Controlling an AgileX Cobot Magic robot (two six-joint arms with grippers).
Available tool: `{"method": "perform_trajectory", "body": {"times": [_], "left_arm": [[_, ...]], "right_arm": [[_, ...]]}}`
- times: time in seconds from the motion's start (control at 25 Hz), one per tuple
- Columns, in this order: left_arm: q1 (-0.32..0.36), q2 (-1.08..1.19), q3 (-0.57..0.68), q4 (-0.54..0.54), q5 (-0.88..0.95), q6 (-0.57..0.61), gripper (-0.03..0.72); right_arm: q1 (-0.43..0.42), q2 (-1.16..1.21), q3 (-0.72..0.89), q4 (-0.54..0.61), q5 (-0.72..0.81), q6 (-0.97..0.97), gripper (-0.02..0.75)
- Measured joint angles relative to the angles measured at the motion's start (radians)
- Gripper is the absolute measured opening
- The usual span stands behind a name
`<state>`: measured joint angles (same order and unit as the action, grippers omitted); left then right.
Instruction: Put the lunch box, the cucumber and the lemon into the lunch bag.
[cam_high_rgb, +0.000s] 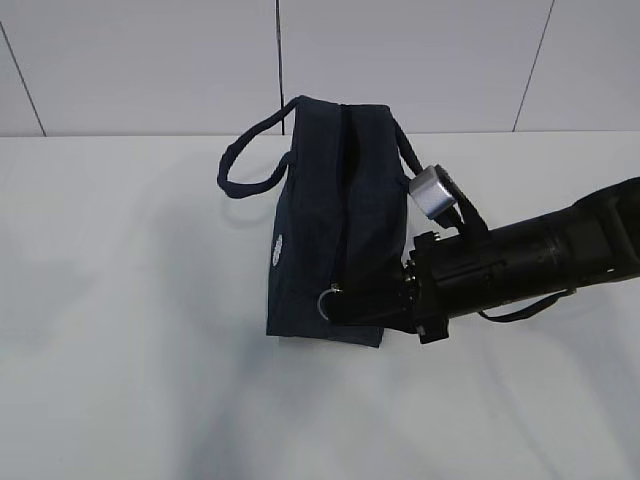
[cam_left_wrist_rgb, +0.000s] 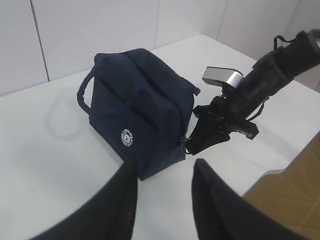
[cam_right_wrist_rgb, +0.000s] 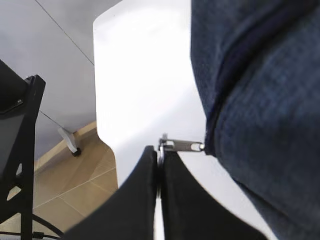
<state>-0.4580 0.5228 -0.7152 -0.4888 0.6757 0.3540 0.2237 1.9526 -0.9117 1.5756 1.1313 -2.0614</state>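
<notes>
While the lunch bag (cam_high_rgb: 325, 220) stands near the middle of the white table (cam_high_rgb: 120, 380), the right arm (cam_high_rgb: 540, 255) reaches in from the right edge of the exterior view, stretched almost level and angled slightly down toward the bag's near end. Its wrist camera (cam_high_rgb: 432, 190) sits on top as a silver block, close to the bag's right handle (cam_high_rgb: 405, 150). The right gripper (cam_right_wrist_rgb: 159, 172) is clenched — in the right wrist view its two black fingers (cam_right_wrist_rgb: 137, 200) press together with only a thin seam between them, and the zipper pull (cam_right_wrist_rgb: 181, 146) sticks out of the navy fabric straight into that seam, so the gripper is pinching the pull at the end of the zipper line. In the exterior view a silver ring (cam_high_rgb: 328, 303) hangs at the same low end of the zipper (cam_high_rgb: 345, 200), just beside the gripper's tip.

From the left wrist view, the left gripper (cam_left_wrist_rgb: 162, 200) hovers back from the bag, its two dark fingers (cam_left_wrist_rgb: 122, 200) spread apart with nothing between them — released, touching neither bag nor table. The bag sits ahead of it with a round white logo (cam_left_wrist_rgb: 128, 137) on the side facing the camera and one loop handle (cam_left_wrist_rgb: 85, 92) drooping to the left. The zipper runs along the top and down the near end; whether it is partly undone cannot be told. Lunch box, cucumber and lemon do not show in any view.
</notes>
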Motion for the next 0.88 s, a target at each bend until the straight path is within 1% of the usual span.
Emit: {"method": "perform_trajectory", "body": {"times": [0.56, 0.88], "left_arm": [[0.000, 0.000, 0.000, 0.002, 0.000, 0.000, 0.264], [0.000, 0.000, 0.000, 0.002, 0.013, 0.000, 0.263]], "right_arm": [[0.000, -0.113, 0.000, -0.006, 0.000, 0.061, 0.007], [0.000, -0.142, 0.000, 0.054, 0.000, 0.069, 0.007]]}}
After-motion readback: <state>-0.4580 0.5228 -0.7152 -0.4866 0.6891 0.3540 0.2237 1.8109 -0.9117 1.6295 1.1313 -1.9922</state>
